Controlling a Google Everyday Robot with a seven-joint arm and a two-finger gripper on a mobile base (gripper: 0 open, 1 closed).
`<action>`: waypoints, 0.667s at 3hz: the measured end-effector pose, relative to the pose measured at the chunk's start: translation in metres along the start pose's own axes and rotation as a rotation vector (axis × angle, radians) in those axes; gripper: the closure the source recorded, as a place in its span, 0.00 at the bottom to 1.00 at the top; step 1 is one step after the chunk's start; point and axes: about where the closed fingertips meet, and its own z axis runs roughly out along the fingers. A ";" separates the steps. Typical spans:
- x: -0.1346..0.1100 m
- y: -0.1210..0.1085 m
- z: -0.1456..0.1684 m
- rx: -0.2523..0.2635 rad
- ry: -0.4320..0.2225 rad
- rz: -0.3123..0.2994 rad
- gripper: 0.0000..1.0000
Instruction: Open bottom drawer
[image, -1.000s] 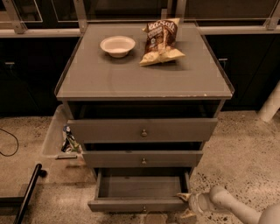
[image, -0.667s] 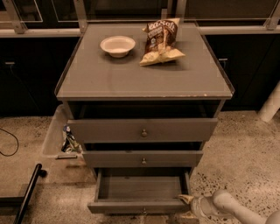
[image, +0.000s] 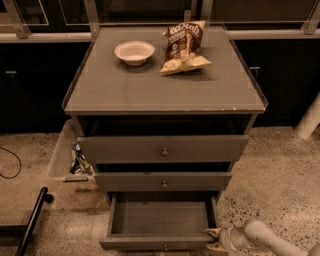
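The bottom drawer (image: 160, 242) is the lowest of three grey drawers in the cabinet. It is pulled out, and its empty inside shows from above. Its small knob sits at the very bottom edge of the view. My gripper (image: 215, 239) is at the drawer's front right corner, low at the bottom right, with its pale arm (image: 265, 239) running off to the right. The fingertips are against the drawer's right front edge.
A white bowl (image: 134, 52) and a chip bag (image: 184, 46) lie on the cabinet top (image: 165, 87). The top drawer (image: 163, 148) and middle drawer (image: 163, 181) are shut. A clear bin (image: 67, 155) stands at the left, a black bar (image: 31, 220) lies on the floor.
The bottom drawer has come a little further out toward the camera, and my gripper has moved with its front right corner, lower in the view.
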 end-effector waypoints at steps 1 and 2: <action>0.004 0.010 -0.004 -0.002 0.020 -0.012 1.00; 0.004 0.010 -0.004 -0.002 0.020 -0.012 0.81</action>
